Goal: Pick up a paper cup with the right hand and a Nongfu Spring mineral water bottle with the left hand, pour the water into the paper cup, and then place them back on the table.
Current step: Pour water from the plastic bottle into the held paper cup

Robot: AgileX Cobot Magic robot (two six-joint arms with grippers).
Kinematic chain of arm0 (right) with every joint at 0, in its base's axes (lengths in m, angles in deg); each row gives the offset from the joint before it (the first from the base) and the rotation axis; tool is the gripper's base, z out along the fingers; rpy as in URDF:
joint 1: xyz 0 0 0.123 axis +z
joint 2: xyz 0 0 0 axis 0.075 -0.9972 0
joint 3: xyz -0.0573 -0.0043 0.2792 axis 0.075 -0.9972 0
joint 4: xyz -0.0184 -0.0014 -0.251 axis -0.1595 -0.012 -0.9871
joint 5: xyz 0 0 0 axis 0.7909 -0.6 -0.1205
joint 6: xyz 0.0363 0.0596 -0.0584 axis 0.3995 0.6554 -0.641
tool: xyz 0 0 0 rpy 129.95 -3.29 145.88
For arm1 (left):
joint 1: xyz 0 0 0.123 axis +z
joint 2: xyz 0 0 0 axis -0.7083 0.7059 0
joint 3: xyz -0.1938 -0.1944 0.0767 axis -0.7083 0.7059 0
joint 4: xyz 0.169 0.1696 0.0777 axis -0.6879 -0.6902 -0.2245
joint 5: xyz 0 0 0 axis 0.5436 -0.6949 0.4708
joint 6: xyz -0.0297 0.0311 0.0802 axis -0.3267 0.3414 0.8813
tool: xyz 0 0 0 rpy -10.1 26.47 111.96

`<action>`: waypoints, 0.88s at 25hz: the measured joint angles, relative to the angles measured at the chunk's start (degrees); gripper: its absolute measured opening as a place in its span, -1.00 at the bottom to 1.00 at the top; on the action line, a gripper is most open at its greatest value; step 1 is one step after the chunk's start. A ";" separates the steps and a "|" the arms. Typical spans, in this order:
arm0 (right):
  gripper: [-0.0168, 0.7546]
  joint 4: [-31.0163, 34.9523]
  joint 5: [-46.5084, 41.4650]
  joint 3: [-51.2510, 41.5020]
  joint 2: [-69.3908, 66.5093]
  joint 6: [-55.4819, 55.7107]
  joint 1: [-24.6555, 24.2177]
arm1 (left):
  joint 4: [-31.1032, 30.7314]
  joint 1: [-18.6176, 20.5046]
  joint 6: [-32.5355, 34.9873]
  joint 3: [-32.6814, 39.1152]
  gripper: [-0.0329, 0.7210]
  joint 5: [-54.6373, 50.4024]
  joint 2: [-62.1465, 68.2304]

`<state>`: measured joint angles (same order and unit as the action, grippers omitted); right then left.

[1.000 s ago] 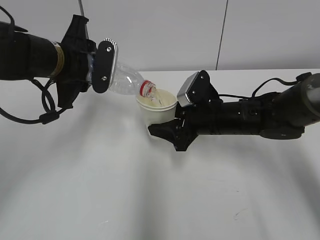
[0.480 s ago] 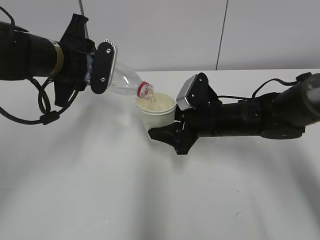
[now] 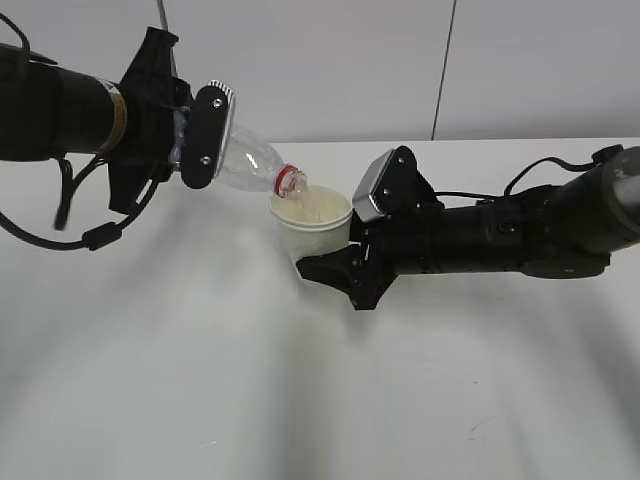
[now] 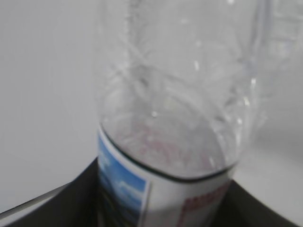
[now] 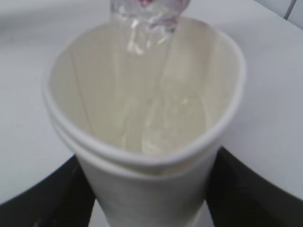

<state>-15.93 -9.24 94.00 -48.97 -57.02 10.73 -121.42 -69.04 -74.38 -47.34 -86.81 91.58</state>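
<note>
My left gripper [image 3: 195, 135] is shut on the Nongfu Spring mineral water bottle [image 3: 248, 166] and holds it tilted, red neck ring down to the right, its mouth just over the rim of the paper cup [image 3: 312, 222]. In the left wrist view the clear bottle [image 4: 175, 94] fills the frame, its label between the dark fingers [image 4: 75, 198]. My right gripper [image 3: 335, 258] is shut on the paper cup and holds it a little above the table [image 3: 300, 400]. In the right wrist view the paper cup [image 5: 147, 142] holds water, with the bottle mouth [image 5: 147, 9] at its far rim.
A black cable [image 3: 90, 225] loops under the left arm. A grey wall with a vertical seam [image 3: 445, 70] stands behind the table. A small dark scuff [image 3: 478, 425] marks the tabletop at the front right.
The bottle has held its tilt and its mouth has stayed just over the cup. The cup has held still.
</note>
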 joint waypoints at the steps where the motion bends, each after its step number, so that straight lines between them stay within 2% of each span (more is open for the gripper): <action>1: 0.30 0.00 0.00 0.00 0.00 0.00 0.00 | 0.00 0.00 0.00 0.00 0.04 0.00 0.00; 9: 0.30 0.19 -0.15 0.00 0.00 0.00 0.00 | 0.83 0.00 -2.91 0.00 0.04 0.12 0.00; 14: 0.30 3.67 1.19 0.00 0.00 -2.51 0.00 | 4.23 0.00 -4.94 -0.04 0.04 0.94 0.00; 18: 0.30 7.23 2.64 0.00 0.00 -4.73 0.00 | 12.77 0.00 -8.11 -0.04 0.04 3.59 0.00; 22: 0.30 10.15 2.77 0.00 0.00 -5.94 0.00 | 28.52 0.00 -10.29 -0.04 0.04 6.39 0.00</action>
<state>-5.78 -6.48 94.00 -48.97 -62.96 10.73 -92.90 -69.04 -84.67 -47.38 -80.42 91.58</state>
